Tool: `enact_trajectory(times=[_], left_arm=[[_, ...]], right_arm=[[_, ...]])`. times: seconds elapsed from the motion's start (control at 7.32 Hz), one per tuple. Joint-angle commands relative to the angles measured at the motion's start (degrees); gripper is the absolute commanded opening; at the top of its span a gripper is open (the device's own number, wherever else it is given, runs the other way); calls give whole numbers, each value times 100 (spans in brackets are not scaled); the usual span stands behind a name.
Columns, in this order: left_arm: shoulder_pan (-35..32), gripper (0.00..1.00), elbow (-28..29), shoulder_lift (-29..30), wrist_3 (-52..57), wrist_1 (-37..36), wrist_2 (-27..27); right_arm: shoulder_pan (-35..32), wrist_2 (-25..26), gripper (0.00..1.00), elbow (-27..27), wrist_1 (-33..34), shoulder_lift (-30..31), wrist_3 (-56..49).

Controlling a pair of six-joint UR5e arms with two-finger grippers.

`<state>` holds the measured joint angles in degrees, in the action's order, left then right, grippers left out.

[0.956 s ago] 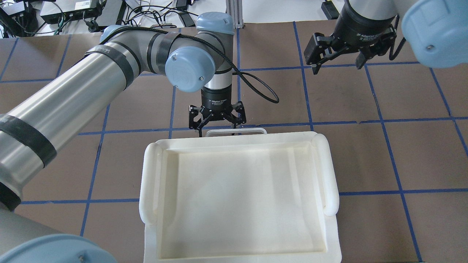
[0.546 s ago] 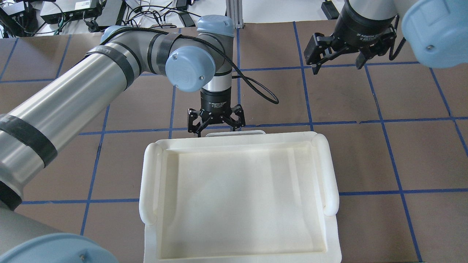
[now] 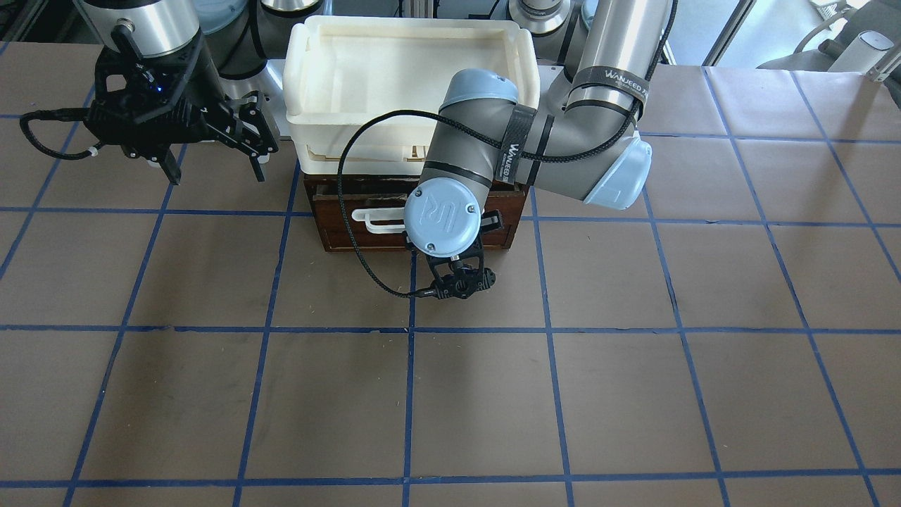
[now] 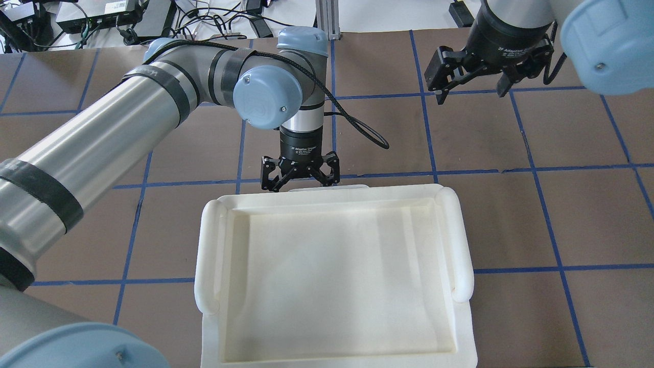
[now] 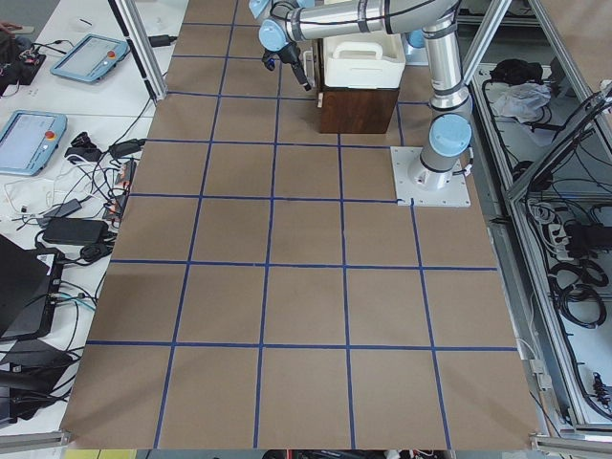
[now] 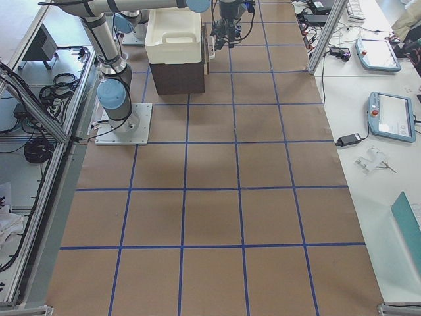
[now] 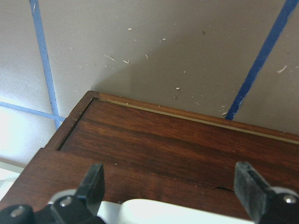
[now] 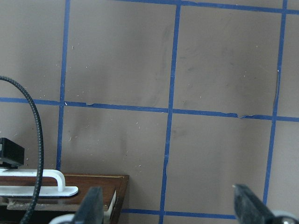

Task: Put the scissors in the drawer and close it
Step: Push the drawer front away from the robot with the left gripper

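Risk: left tool (image 7: 171,186), fingers spread wide and empty, straddles the handle (image 7: 159,212) at 6 o'clock of its wrist view. An off-centre push could skew and jam the drawer (image 3: 338,236). Scissors not visible anywhere. Right tool (image 4: 471,91) spread, empty too.

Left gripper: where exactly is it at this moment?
In the overhead view the left gripper hangs open just left of centre, over the white handle of the drawer, just beyond the rim of the cream tray.
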<state>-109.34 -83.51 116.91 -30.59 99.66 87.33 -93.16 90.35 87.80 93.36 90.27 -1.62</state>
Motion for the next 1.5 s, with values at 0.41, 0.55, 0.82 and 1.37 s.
enact_trajectory(times=[0.41, 0.55, 0.82, 1.37], left_arm=[[-96, 100, -34, -28, -9, 62, -6], [-96, 100, -34, -45, -9, 97, -6], [-96, 100, -34, -2, 0, 159, 29], [578, 100, 895, -238, 1299, -42, 91]], right_arm=[[0, 0, 100, 0, 6, 0, 4], [0, 0, 100, 0, 6, 0, -5], [0, 0, 100, 0, 6, 0, 4], [0, 0, 100, 0, 6, 0, -5]])
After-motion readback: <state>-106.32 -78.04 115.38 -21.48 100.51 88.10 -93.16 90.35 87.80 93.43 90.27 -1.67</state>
